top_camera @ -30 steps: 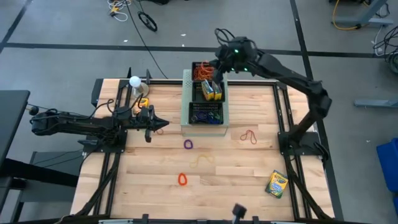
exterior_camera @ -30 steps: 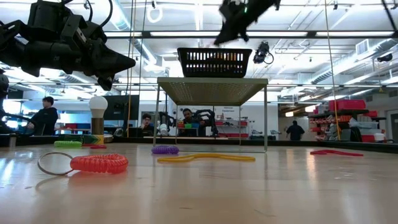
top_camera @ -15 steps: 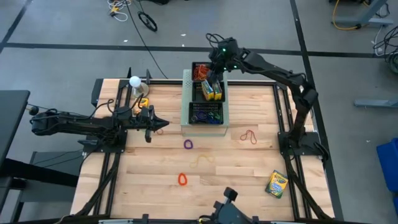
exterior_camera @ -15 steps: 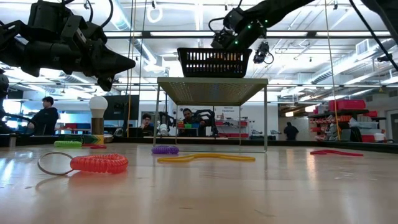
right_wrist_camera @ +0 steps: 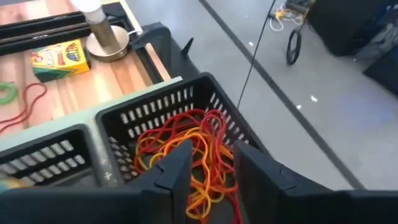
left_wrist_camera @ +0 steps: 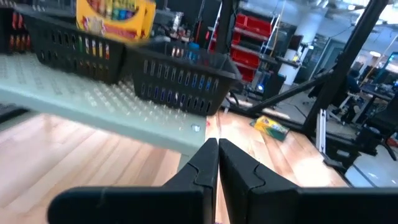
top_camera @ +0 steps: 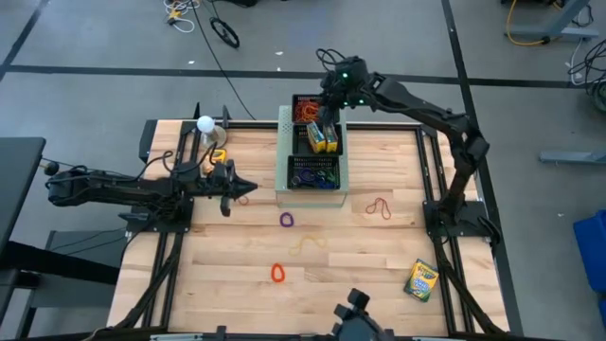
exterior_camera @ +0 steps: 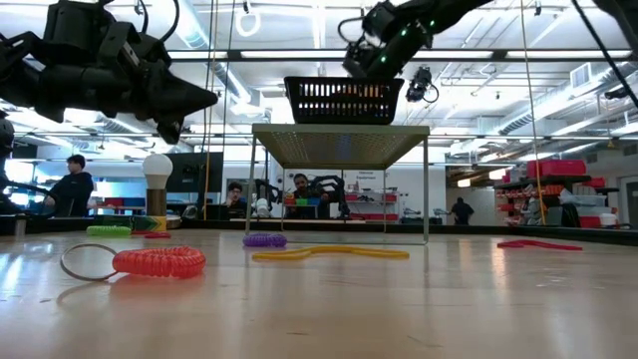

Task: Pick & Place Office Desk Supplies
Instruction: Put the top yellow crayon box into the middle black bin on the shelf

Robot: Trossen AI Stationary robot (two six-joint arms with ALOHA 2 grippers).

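Three black mesh trays sit in a row on the pale-green perforated box (top_camera: 284,175). The far tray (right_wrist_camera: 205,93) holds red and orange rubber bands (right_wrist_camera: 186,140). The middle tray holds two crayon boxes (top_camera: 322,139), and the near tray (top_camera: 314,171) holds dark bands. My right gripper (right_wrist_camera: 212,152) hovers open just above the far tray's bands (top_camera: 327,106). My left gripper (top_camera: 239,187) waits shut and level, left of the box, with nothing in it (left_wrist_camera: 217,146). Loose on the table lie a purple band (top_camera: 287,220), a yellow band (top_camera: 307,243), an orange coil (top_camera: 277,274), a red band (top_camera: 381,207) and a crayon box (top_camera: 421,280).
A white ball on a stand (top_camera: 204,124) stands at the far left corner, with another crayon box (right_wrist_camera: 57,59) and a green band beside it. Metal frame rails run along the table's left and right sides. Bare wood lies between the loose bands.
My right gripper has come down and moved a little toward the table's left, and now sits low over the far tray.
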